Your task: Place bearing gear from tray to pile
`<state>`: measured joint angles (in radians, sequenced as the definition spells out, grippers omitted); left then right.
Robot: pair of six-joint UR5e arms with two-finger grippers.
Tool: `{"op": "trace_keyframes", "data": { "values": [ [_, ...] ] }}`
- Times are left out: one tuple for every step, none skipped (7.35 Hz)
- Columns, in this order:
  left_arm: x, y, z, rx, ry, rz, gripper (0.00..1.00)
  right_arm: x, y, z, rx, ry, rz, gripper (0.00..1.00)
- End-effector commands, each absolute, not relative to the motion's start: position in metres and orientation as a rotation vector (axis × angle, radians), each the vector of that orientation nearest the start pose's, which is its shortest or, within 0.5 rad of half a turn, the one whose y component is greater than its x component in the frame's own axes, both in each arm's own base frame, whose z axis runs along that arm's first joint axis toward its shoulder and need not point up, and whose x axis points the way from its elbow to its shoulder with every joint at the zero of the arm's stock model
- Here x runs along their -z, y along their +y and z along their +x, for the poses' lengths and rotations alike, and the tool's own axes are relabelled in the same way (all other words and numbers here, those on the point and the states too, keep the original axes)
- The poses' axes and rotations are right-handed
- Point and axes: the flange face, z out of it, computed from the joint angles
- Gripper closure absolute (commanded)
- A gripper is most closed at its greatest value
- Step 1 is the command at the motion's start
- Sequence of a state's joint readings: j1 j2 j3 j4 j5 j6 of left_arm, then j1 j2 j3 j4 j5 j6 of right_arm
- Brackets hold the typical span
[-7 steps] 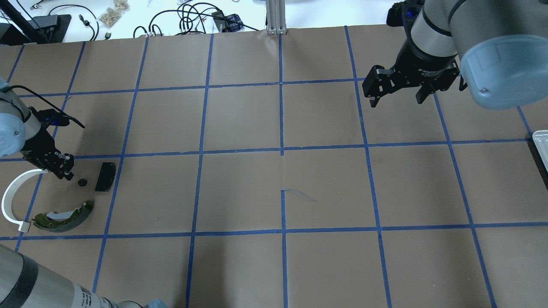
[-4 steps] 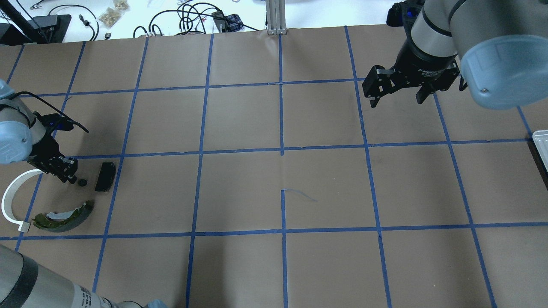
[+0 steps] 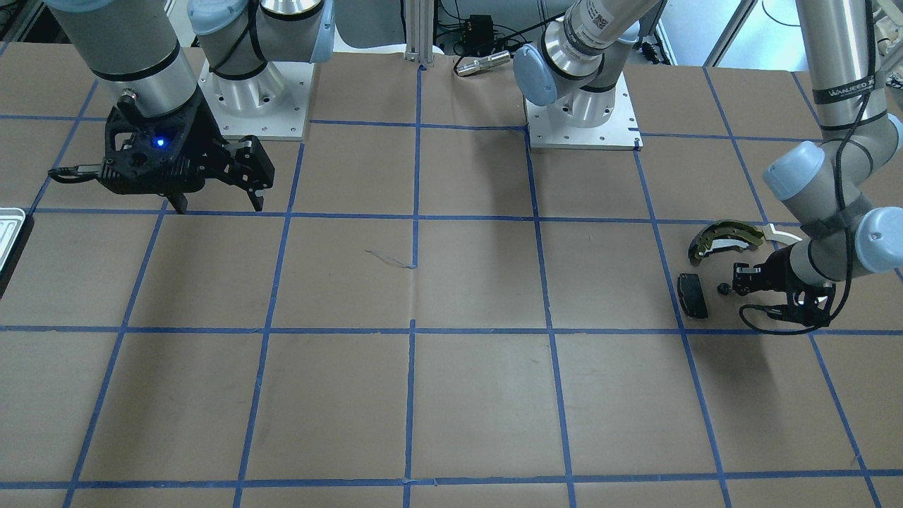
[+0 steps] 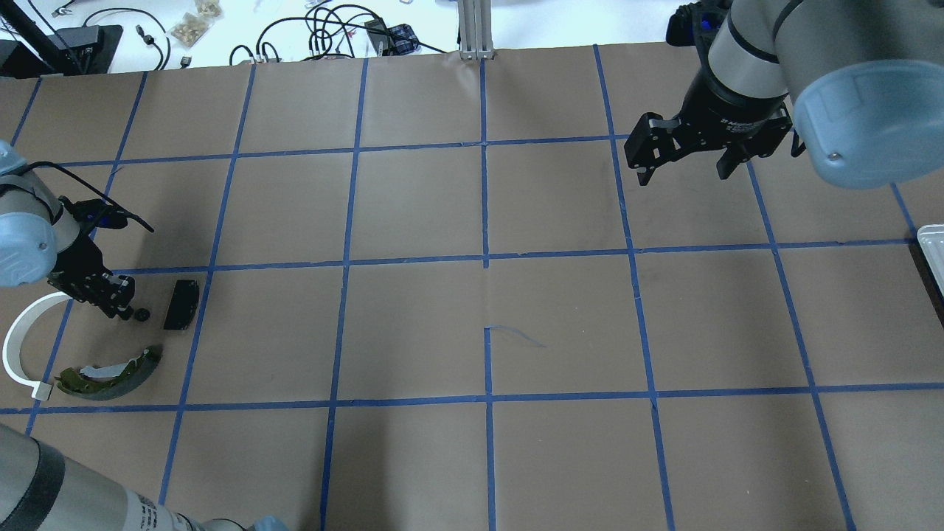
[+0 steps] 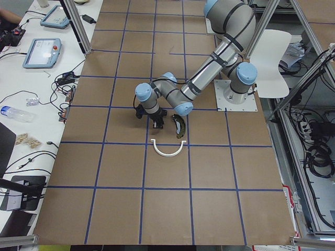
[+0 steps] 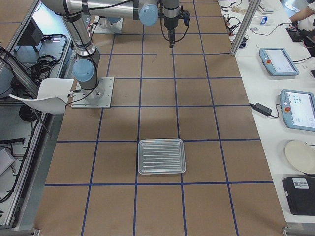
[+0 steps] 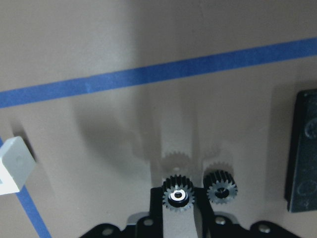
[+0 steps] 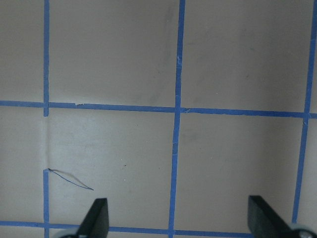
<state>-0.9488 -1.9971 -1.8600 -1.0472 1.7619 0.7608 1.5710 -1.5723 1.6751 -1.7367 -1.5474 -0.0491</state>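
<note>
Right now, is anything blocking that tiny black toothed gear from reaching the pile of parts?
Nothing visible does. The tiny black toothed gear already lies among the pile, beside the flat black rectangular pad, at the fingertips of the left gripper.

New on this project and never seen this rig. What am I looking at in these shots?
It is a robot: a left arm and a right arm at a table. The views: one facing it, one over its shoulders, one from each table end, one camera per wrist. By the left gripper lie a pad, a shoe, a white arc and the tiny gear. The left wrist view shows one gear wheel between its jaws; whether gripped, I cannot tell. The right gripper hangs open, holding nothing. The tray lies at the table's right end.
</note>
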Motion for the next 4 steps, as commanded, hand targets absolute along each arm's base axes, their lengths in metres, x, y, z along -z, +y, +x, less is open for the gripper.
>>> {"op": "trace_keyframes", "data": {
  "values": [
    [-0.179, -0.511, 0.23, -0.415, 3.081, 0.232, 0.21, -0.454, -0.495, 0.136, 0.097, 3.118, -0.078, 0.0],
    [-0.184, -0.514, 0.232, -0.399, 3.073, 0.229, 0.09, -0.454, -0.495, 0.136, 0.097, 3.118, -0.078, 0.0],
    [-0.194, -0.517, 0.233, -0.374, 3.063, 0.226, 0.08, -0.454, -0.495, 0.136, 0.097, 3.116, -0.078, 0.0],
    [-0.211, -0.528, 0.241, -0.338, 3.047, 0.222, 0.06, -0.455, -0.495, 0.136, 0.099, 3.116, -0.078, 0.0]
  ]
}}
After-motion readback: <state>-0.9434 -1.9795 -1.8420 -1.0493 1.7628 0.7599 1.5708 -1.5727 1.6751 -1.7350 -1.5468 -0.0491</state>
